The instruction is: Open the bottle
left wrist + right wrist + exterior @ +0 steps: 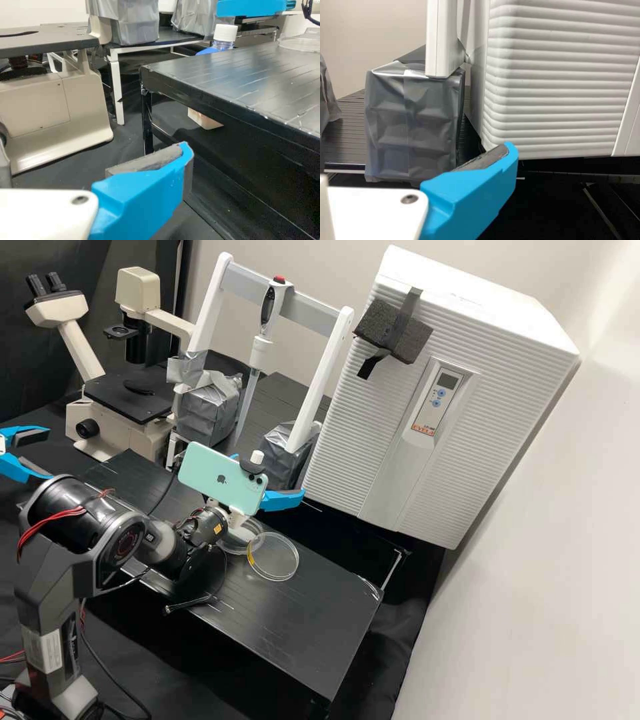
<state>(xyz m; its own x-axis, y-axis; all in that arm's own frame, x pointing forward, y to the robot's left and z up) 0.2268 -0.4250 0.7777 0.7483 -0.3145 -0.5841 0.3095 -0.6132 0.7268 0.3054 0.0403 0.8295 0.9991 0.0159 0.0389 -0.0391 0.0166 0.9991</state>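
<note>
The white ribbed cabinet (467,407) is standing at the right rear of the bench, with a black foam block (393,330) strapped to its upper corner. The black raised platform (300,613) is occupying the centre. The cream microscope (113,413) is sitting at the left rear. The white pipette stand (307,310) is carrying one pipette (263,333), and its legs are resting on two grey taped blocks (207,407). The right arm is reaching across the platform with a mint-green phone (223,477) mounted on its wrist. The right gripper (280,479) is holding its blue fingers (283,499) well apart, near the right-hand taped block and the cabinet. The left gripper (40,453) is hanging low at the left of the platform, beside the microscope base. Its two fingers are also standing apart with nothing between them, and it is well apart from the bottle. A clear petri dish (273,557) is lying flat on the platform just in front of the right gripper. The bottle (257,457) is standing upright at the far side of the platform, behind the phone and close to the far finger of the right gripper. Whether that finger is touching it cannot be told. The white cap (225,34) is sitting on the bottle's neck.
</note>
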